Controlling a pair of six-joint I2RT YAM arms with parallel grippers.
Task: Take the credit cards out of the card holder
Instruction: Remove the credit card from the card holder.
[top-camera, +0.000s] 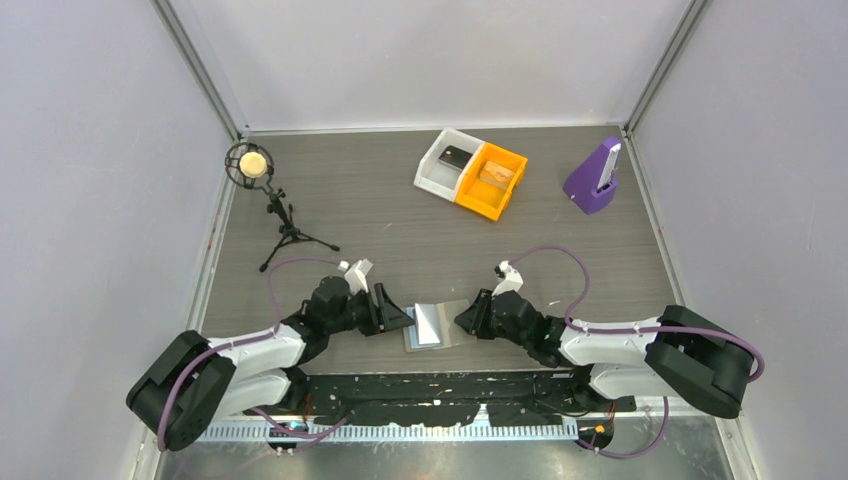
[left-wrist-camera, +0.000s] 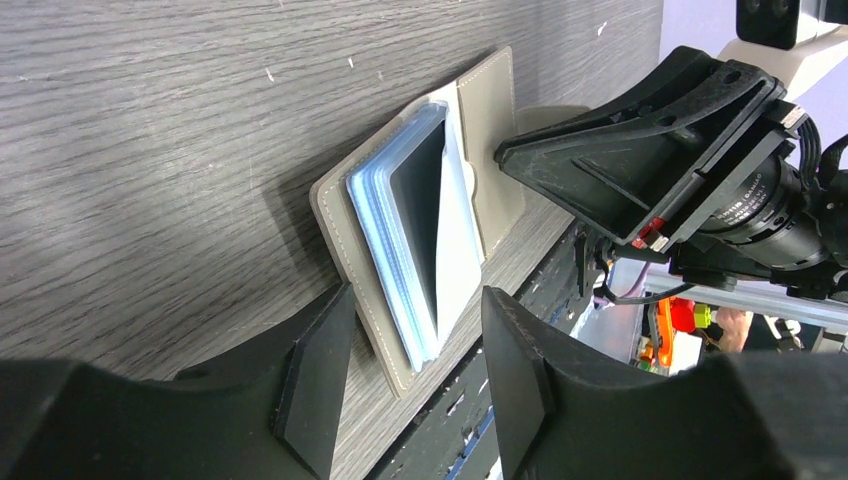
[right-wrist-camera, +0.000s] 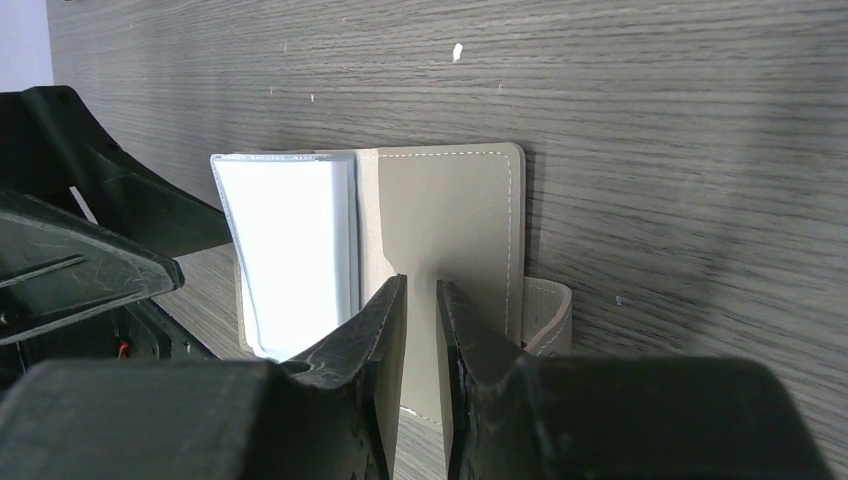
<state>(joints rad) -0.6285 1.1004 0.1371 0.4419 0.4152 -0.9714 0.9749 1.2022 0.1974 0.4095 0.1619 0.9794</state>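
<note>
The card holder (top-camera: 432, 325) lies open on the table close to the front edge, between my two grippers. In the left wrist view its grey-brown cover (left-wrist-camera: 345, 235) carries a stack of light blue sleeves (left-wrist-camera: 385, 240). A dark card (left-wrist-camera: 420, 185) and a white one (left-wrist-camera: 458, 255) show in them. My left gripper (left-wrist-camera: 415, 375) is open, its fingers either side of the holder's near end. My right gripper (right-wrist-camera: 422, 330) stands over the grey flap (right-wrist-camera: 450, 215) with only a narrow slit between its fingers and nothing in it. The small tab (right-wrist-camera: 548, 315) sticks out beside it.
A white bin (top-camera: 440, 160) and an orange bin (top-camera: 492, 178) stand side by side at the back. A purple stand (top-camera: 593, 178) is at the back right and a microphone on a tripod (top-camera: 250, 165) at the back left. The table's front edge runs just in front of the holder.
</note>
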